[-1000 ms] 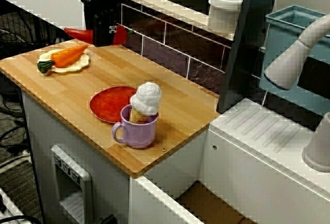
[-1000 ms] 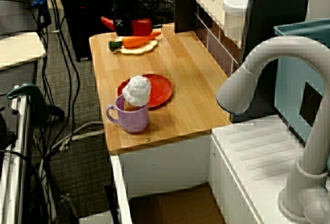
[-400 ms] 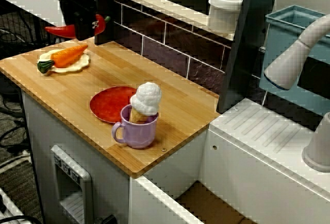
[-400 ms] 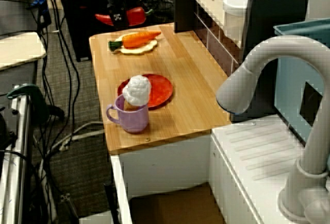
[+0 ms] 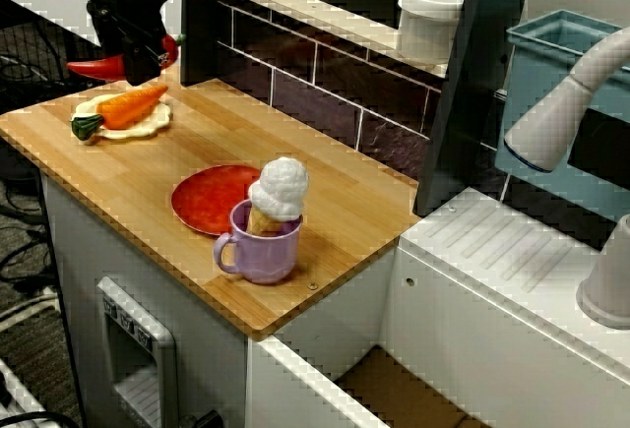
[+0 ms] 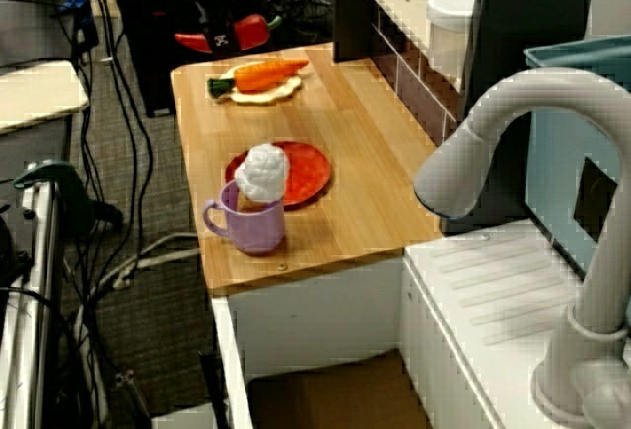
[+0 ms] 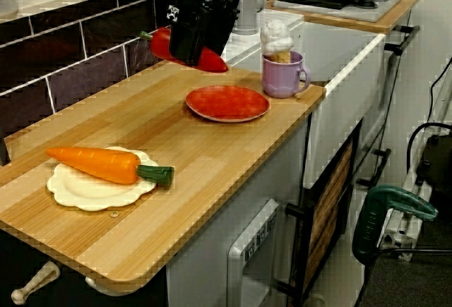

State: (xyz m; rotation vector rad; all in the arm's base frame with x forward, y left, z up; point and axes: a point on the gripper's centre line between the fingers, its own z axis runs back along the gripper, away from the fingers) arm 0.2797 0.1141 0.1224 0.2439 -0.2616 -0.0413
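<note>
One red pepper (image 5: 94,66) clamped in end effector (image 5: 138,52), aloft near far-left desk (image 5: 335,202) corner, apart from carrot (image 5: 133,106) on plate (image 5: 157,121). Judgement: firm clamp, level carry, clearance over carrot needed.

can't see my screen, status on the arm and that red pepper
Gripper shut on red pepper. Pepper in the air, off the counter. Carrot on cream plate close by, not touching.
</note>
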